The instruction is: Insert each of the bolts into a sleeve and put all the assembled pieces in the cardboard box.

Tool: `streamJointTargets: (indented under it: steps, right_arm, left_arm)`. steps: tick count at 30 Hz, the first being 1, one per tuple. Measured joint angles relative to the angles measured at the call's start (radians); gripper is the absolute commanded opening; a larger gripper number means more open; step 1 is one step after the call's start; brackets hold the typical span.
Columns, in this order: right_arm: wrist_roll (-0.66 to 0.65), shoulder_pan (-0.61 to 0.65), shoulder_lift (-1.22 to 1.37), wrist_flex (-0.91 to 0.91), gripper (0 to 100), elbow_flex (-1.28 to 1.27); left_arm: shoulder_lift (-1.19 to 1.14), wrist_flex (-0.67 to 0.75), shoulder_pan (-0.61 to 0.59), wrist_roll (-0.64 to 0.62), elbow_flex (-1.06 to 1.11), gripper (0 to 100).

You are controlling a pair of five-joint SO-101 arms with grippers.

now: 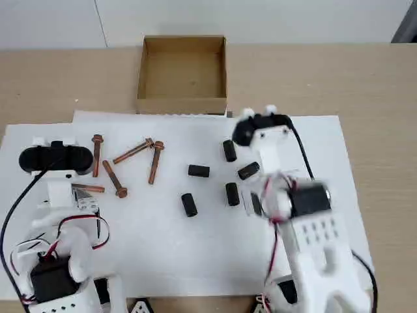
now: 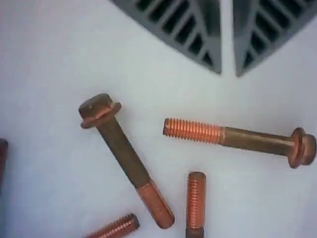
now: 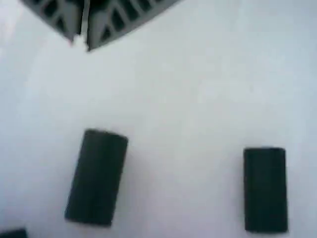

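Observation:
Several copper bolts lie scattered on the left of the white sheet. Several black sleeves lie loose at its middle. The cardboard box stands behind the sheet with nothing visible inside. My left gripper is low by the nearest bolts. In the left wrist view my left gripper is shut on nothing, just above a bolt and clear of a second bolt. My right gripper sits beside the sleeves. In the right wrist view my right gripper is shut and empty, apart from two sleeves.
The sheet covers most of the wooden table. Both arm bases and their cables take up the near edge. The box is set back from the bolts and sleeves, off the sheet's far edge.

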State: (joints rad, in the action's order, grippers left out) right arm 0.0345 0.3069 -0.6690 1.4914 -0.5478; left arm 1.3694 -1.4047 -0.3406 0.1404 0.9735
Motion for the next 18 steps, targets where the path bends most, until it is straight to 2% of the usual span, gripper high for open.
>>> streamJointTargets:
  steps: [7, 9, 13, 18]
  right_arm:
    - [0.0, 0.002, 0.37, 0.149, 0.4, 0.331]
    - [-0.029, 0.002, 0.442, 0.169, 0.4, 0.411]
    - [-0.064, 0.003, 0.539, 0.183, 0.4, 0.493]
    - [-0.071, 0.014, 0.591, 0.187, 0.5, 0.516]
  left_arm:
    - [0.002, 0.003, 0.0, 0.008, 0.037, 1]
    - [0.0, 0.014, 0.0, 0.044, 0.077, 1]
    - [-0.002, 0.018, 0.0, 0.206, 0.144, 1]
    - [-0.002, 0.018, 0.0, 0.245, 0.155, 1]
